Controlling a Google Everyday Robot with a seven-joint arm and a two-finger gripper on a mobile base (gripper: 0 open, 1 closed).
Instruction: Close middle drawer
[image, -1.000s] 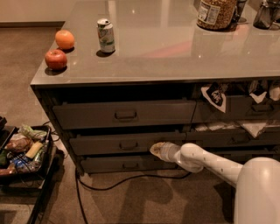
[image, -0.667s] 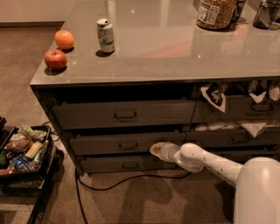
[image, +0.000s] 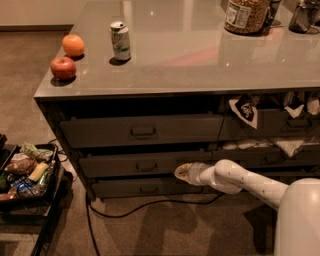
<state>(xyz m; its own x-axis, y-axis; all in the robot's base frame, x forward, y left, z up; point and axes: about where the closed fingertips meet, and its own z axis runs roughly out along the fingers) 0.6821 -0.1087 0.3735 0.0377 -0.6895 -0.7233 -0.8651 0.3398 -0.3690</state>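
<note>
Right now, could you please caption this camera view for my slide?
The gripper is at the front of the middle drawer, right of its handle.

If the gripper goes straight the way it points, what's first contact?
Likely the front of the middle drawer; the gripper sits at its right end, pointing left. Depth unclear.

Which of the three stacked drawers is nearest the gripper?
The middle drawer: the gripper is at its front's right end; top drawer higher, bottom drawer lower.

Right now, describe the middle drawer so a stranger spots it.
Under the grey counter, the left stack holds three drawers. The middle drawer lies between the taller top drawer and the slimmer bottom drawer, with the gripper near its right end.
</note>
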